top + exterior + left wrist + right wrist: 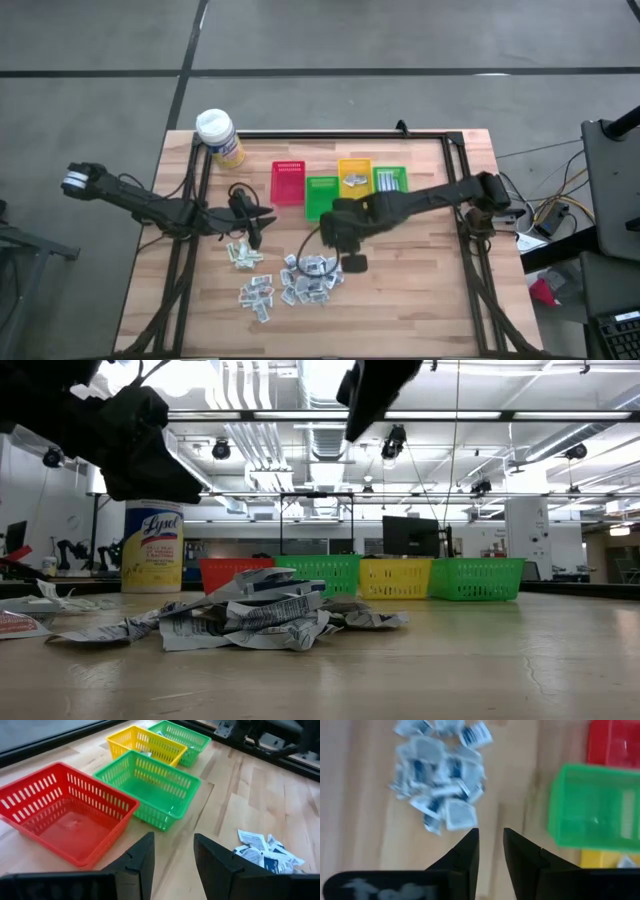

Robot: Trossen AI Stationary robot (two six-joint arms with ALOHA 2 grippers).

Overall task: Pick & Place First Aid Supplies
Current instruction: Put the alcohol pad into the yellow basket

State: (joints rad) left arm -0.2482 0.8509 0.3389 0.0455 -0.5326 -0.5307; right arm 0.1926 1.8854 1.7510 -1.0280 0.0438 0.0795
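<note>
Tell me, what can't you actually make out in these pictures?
- Print on the packets: too small from above, blurred in the right wrist view.
- Contents of the yellow bin: something pale inside, too small to identify.
- Bin interiors in the low view: hidden by their own walls and the pile.
- Left gripper: open, holding nothing; right gripper: nothing visible between its fingers.

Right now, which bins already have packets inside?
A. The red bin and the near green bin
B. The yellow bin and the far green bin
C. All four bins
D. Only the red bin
B. In the high view, packets lie in the yellow bin and the far green bin; the red bin and the near green bin show only their bare floors.
</note>
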